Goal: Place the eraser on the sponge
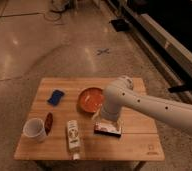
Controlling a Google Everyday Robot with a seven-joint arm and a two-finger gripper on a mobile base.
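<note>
The eraser (108, 130), a small flat white and red block, lies on the wooden table (144, 145) right of centre. My gripper (108, 120) comes down from the white arm straight onto it and hides its upper part. The blue sponge (55, 96) rests near the table's far left corner, well away from the gripper.
An orange bowl (89, 99) stands just behind and left of the gripper. A white labelled bottle (73, 138) lies near the front edge. A slim dark-red object (49, 122) and a white cup (34, 129) sit at the front left. The white arm (154, 107) reaches in from the right.
</note>
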